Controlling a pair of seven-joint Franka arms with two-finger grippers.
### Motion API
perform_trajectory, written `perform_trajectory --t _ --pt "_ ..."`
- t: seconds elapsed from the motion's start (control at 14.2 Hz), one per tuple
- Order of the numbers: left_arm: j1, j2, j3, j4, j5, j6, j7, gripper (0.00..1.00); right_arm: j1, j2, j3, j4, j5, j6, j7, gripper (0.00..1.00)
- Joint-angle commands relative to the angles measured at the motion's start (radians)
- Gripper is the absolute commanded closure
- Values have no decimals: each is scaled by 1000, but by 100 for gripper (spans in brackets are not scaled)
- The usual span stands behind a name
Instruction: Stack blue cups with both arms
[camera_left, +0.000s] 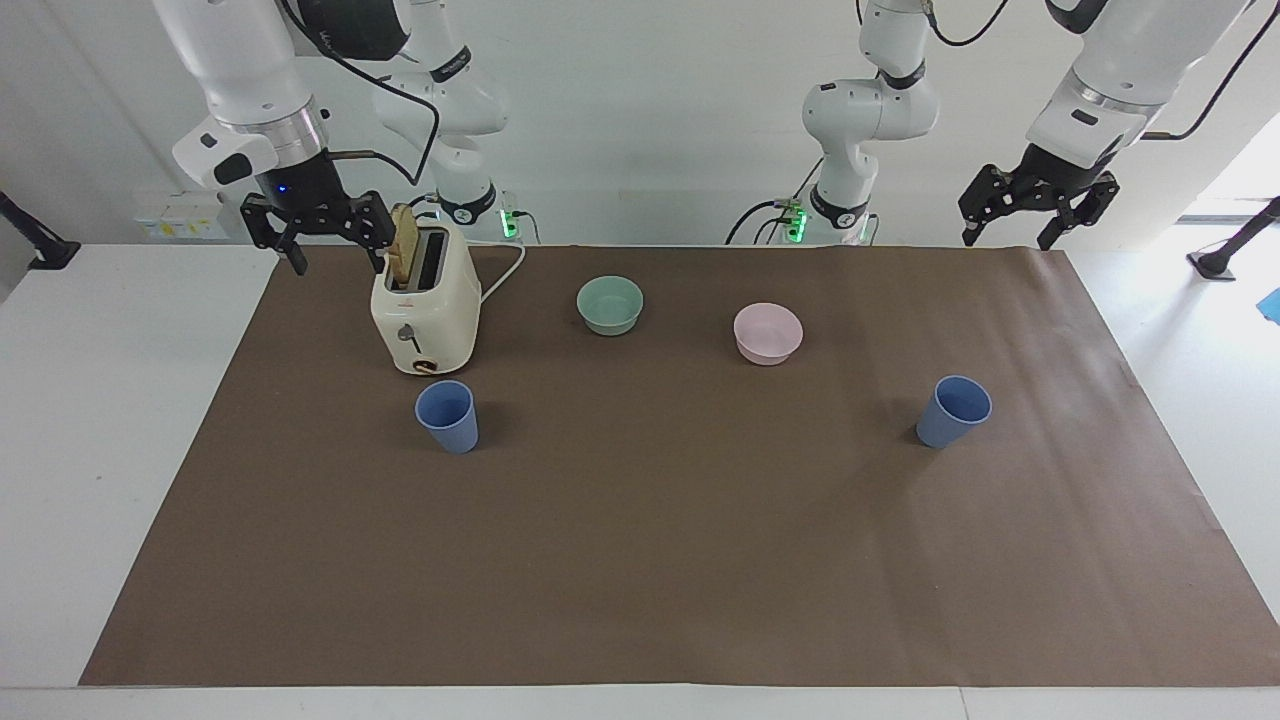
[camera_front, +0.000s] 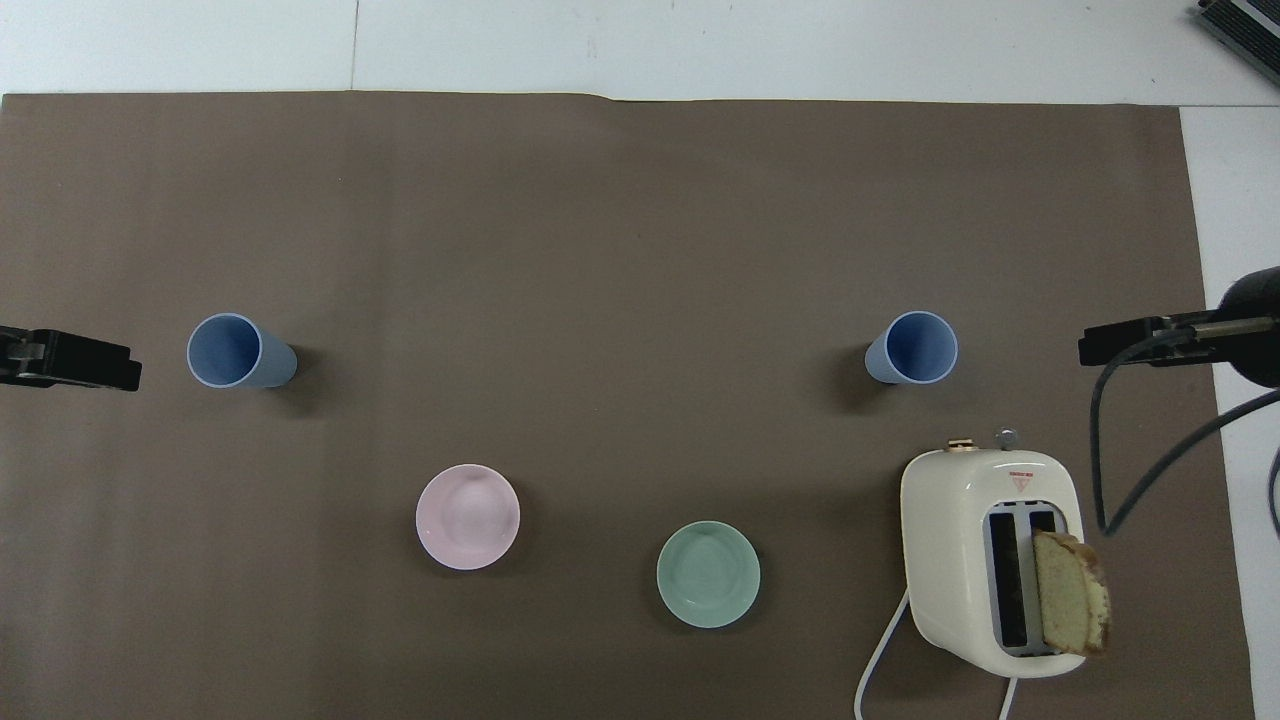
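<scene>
Overhead view's edges cut off both grippers — left gripper (camera_front: 70, 358), right gripper (camera_front: 1130, 342).

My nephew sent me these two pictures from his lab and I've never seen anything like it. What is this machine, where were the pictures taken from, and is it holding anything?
These are two white robot arms, each ending in a black two-finger gripper. One picture faces the robots from across the table; the other looks down from above their own end.

On the brown table cover stand two blue cups, one toward the right arm's end, one toward the left arm's end. Nearer the robots sit a mint-green bowl, a pink bowl and a cream toaster with a slice of bread sticking out.

The right gripper hangs beside the toaster, and the left gripper hangs over the cover's edge. Both are open and hold nothing.
</scene>
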Motion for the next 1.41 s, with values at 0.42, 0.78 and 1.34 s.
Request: perform_trajectory --t 0.42,0.78,1.34 --pt "5 -25 -5 -22 7 -1 1 0 -15 0 10 3 23 9 9 0" --pt "40 -13 -3 -106 7 130 1 0 -15 0 10 3 23 9 9 0" --pt "118 114 -2 -286 7 446 -10 0 -15 0 10 3 23 7 9 0"
